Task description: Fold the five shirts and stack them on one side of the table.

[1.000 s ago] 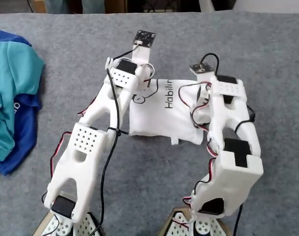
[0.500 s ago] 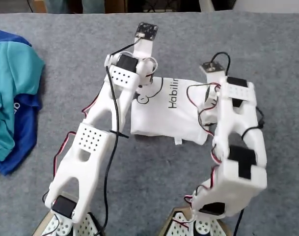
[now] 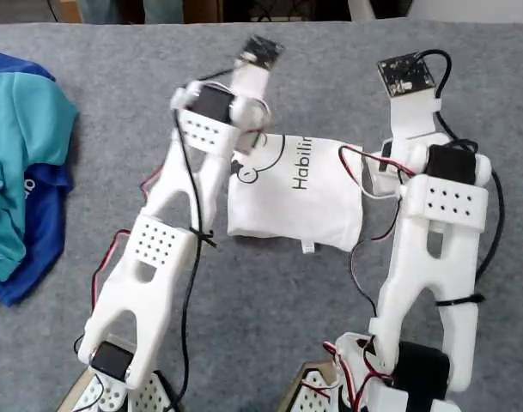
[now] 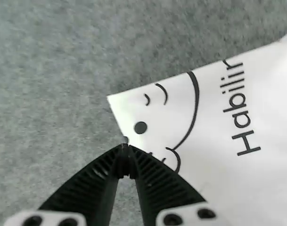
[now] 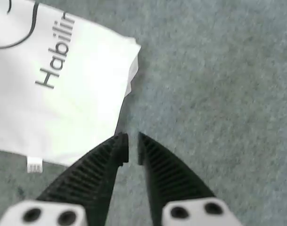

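Grey felt tabletop, folded white shirt in the middle, teal-and-blue pile at the left edge. My left hand is closed in the air above the shirt's edge (can't tell if it's got cloth), and my right hand is a narrow slit over bare felt beside it. Dragging it one-handed would probably pull the fold apart.

Three shirts are lying on one table: one white shirt, one teal shirt, one blue shirt. Two arms are standing there, left arm and right arm, carrying two grippers, left gripper and right gripper.
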Controlling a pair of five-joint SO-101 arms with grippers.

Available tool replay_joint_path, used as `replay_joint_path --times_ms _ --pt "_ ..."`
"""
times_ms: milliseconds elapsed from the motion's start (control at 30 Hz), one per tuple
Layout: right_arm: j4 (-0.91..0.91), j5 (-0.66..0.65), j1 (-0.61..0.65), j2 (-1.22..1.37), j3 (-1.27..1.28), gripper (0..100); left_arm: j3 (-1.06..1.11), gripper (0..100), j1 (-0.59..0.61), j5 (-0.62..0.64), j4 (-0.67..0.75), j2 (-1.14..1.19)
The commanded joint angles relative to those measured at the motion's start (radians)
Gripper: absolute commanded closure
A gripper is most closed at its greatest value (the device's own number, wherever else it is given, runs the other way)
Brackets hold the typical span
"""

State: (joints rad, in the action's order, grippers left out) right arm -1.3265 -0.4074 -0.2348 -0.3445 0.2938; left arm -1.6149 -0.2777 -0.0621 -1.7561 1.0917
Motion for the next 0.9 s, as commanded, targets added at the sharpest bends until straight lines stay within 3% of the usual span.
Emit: replay_joint_path --times_ms 0,100,200,300,400,533,700,867 --pt "-0.129 0.003 -0.021 -0.035 0.018 89.7 -0.019 97 0.061 -0.014 -0.012 -0.115" --pt "-0.203 0.011 -0.028 -0.041 0.067 89.6 0.054 97 0.11 -0.015 -0.014 -0.186" --pt "-0.199 0.123 -0.026 -0.047 0.105 89.6 0.239 97 0.14 -0.015 -0.014 -0.295" --pt "-0.167 0.282 -0.025 -0.053 0.137 89.1 0.556 97 0.15 -0.015 -0.012 -0.486" --pt "-0.146 0.399 -0.029 -0.048 0.16 82.6 0.921 97 0.139 -0.017 0.023 -0.746" --pt "-0.13 0.494 0.02 -0.047 0.209 73.0 1.417 97 0.177 -0.014 0.261 -1.045" --pt "-0.012 0.64 0.132 -0.045 0.302 72.4 2.018 97 0.246 -0.015 0.703 -1.221" --pt "0.166 0.715 0.178 -0.044 0.367 72.4 2.31 97 0.298 -0.009 1.036 -1.229"
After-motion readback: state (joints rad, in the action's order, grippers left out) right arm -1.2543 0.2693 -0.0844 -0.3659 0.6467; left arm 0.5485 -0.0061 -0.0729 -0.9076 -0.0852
